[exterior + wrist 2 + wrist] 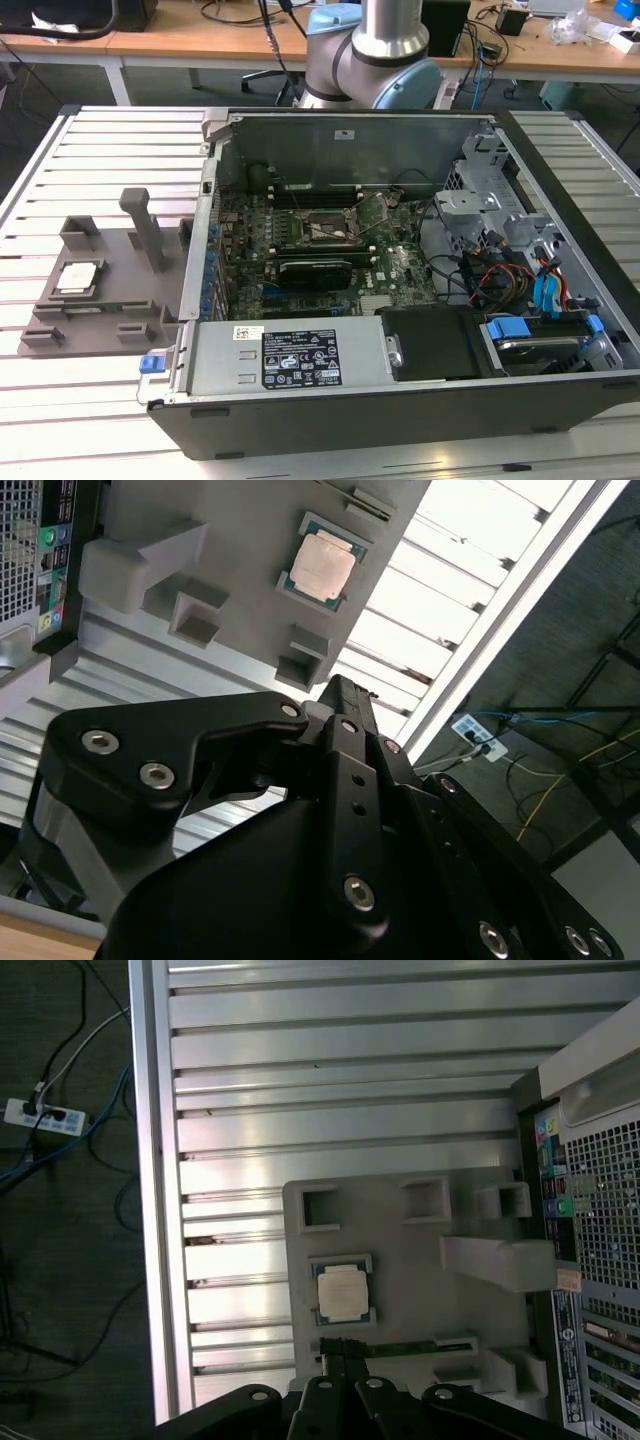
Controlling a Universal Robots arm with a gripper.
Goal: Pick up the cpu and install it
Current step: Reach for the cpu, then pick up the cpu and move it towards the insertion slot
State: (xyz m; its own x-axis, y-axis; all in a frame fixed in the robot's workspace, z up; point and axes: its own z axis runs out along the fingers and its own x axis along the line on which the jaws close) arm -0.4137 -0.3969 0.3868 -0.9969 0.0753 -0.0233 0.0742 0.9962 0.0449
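approach stage, as judged: the gripper (335,1345) hung empty, jaws together, near the cpu (341,1293), which sat in its recess on the grey fixture (400,1250) beside the open computer case (400,380). a pick would require opened jaws. slatted metal table (100,150); cluttered desks (200,45) behind.

Well up from the hand, your arm (385,25) is a brushed silver-grey tube seated in rounded grey joint housings with pale blue caps (332,20). The hand itself, your gripper (338,688), is matte black throughout. It has flat, rounded link bars (170,745) flanking a narrow central stem, pinned with bright round silver screw heads (156,774). In the first wrist view the same black links carry a row of those screws just behind the tips.
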